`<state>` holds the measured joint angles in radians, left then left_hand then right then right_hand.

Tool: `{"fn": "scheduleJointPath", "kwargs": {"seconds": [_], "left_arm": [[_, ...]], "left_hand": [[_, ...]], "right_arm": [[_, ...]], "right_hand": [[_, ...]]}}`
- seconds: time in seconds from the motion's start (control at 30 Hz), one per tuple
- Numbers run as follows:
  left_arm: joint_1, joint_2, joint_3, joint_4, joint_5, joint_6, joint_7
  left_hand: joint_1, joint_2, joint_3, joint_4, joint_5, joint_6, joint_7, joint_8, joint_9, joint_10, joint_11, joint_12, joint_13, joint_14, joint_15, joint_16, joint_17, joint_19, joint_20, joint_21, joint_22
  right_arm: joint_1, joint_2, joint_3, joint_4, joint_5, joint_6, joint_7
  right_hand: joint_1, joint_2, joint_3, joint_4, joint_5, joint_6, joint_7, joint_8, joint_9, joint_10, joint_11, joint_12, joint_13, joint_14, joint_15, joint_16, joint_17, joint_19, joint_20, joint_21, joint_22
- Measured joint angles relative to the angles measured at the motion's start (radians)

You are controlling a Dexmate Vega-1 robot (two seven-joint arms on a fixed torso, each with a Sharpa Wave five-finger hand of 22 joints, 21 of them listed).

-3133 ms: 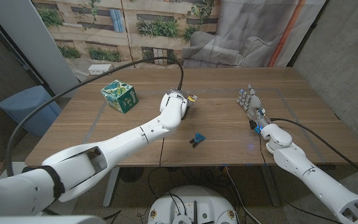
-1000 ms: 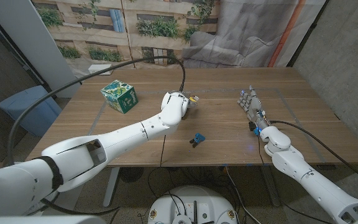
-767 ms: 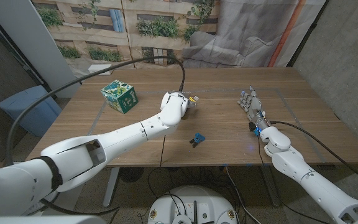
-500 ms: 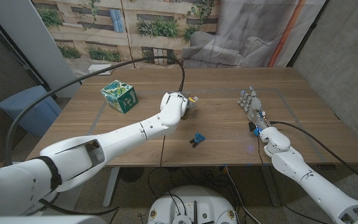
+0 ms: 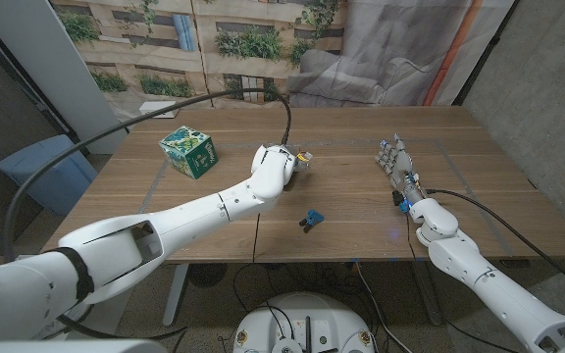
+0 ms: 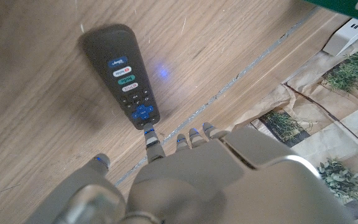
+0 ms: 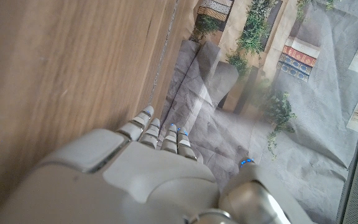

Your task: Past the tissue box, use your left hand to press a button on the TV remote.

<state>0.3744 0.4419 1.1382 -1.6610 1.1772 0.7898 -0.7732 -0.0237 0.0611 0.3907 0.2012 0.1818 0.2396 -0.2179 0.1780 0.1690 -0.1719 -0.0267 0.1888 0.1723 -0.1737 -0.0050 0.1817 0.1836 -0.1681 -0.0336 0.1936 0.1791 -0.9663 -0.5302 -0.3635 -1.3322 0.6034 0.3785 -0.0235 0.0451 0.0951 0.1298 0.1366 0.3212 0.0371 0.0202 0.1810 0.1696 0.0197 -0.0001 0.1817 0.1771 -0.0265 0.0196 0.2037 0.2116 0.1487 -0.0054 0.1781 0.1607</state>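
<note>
nothing moved; left hand (image 6: 185, 180) fingertip touches tv remote (image 6: 122, 74), labels unreadable; right hand (image 5: 396, 165) open.

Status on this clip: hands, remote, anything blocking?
Left hand empty, one fingertip at the TV remote, near its blue pad. Right hand open, idle above the table. Tissue box off to the side, nothing blocking.

The left arm reaches toward 12 o'clock, its left hand (image 5: 290, 163) hanging palm down with fingers (image 6: 152, 147) extended. The right hand (image 5: 398, 169) stands on edge at 3 o'clock, fingers apart.
</note>
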Motion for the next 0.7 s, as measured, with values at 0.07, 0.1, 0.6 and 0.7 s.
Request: {"fn": "scheduleJointPath", "kwargs": {"seconds": [0.07, 0.1, 0.6, 0.7], "left_arm": [[0.002, 0.002, -0.003, -0.005, 0.003, -0.001, -0.001], [0.003, 0.003, -0.005, -0.007, 0.005, -0.001, -0.002], [0.031, 0.025, -0.040, -0.068, 0.049, -0.005, -0.022], [0.039, 0.032, -0.049, -0.082, 0.062, -0.005, -0.029]], "left_hand": [[0.000, 0.000, -0.003, -0.003, 0.000, -0.001, -0.001, 0.001, 0.000, 0.000, 0.000, 0.000, 0.000, 0.000, 0.000, 0.000, 0.000, 0.000, 0.000, 0.000, 0.000], [0.000, 0.000, -0.004, -0.004, 0.000, -0.004, -0.004, 0.001, 0.000, 0.000, 0.000, 0.000, 0.000, 0.000, 0.000, 0.000, 0.000, 0.000, 0.000, 0.000, 0.000], [0.000, 0.000, -0.004, -0.004, 0.000, -0.005, -0.003, 0.002, -0.002, 0.000, 0.000, 0.004, 0.000, 0.000, 0.000, 0.007, 0.000, 0.000, 0.000, 0.007, 0.000], [0.000, 0.000, -0.004, -0.004, 0.000, -0.008, 0.000, 0.002, -0.002, 0.000, 0.000, 0.004, 0.000, 0.000, 0.000, 0.007, 0.000, 0.000, 0.000, 0.007, 0.000]], "right_arm": [[0.000, 0.000, 0.001, -0.001, 0.000, -0.003, -0.001], [0.000, 0.000, 0.001, -0.001, 0.000, -0.004, -0.002], [0.012, 0.005, 0.001, 0.006, 0.000, -0.009, -0.006], [0.016, 0.007, 0.001, 0.010, 0.000, -0.009, -0.006]], "right_hand": [[0.000, 0.000, 0.000, 0.000, 0.000, -0.004, 0.004, -0.002, 0.000, 0.000, 0.000, 0.000, 0.000, 0.000, 0.000, 0.000, 0.000, 0.000, 0.000, 0.000, 0.000], [0.000, 0.000, 0.000, 0.000, 0.000, -0.009, 0.009, -0.004, 0.000, 0.004, 0.004, 0.000, 0.000, -0.007, 0.007, 0.000, 0.000, 0.000, 0.000, 0.000, 0.000], [0.000, 0.000, 0.000, 0.000, 0.000, -0.050, 0.086, -0.006, 0.000, 0.020, 0.045, 0.000, 0.000, -0.036, 0.036, -0.004, 0.000, -0.014, -0.007, 0.000, 0.000], [0.000, 0.000, 0.000, 0.000, 0.000, -0.055, 0.091, -0.006, 0.000, 0.020, 0.045, 0.000, 0.000, -0.036, 0.036, -0.004, 0.000, -0.014, -0.007, 0.000, 0.000]]}}
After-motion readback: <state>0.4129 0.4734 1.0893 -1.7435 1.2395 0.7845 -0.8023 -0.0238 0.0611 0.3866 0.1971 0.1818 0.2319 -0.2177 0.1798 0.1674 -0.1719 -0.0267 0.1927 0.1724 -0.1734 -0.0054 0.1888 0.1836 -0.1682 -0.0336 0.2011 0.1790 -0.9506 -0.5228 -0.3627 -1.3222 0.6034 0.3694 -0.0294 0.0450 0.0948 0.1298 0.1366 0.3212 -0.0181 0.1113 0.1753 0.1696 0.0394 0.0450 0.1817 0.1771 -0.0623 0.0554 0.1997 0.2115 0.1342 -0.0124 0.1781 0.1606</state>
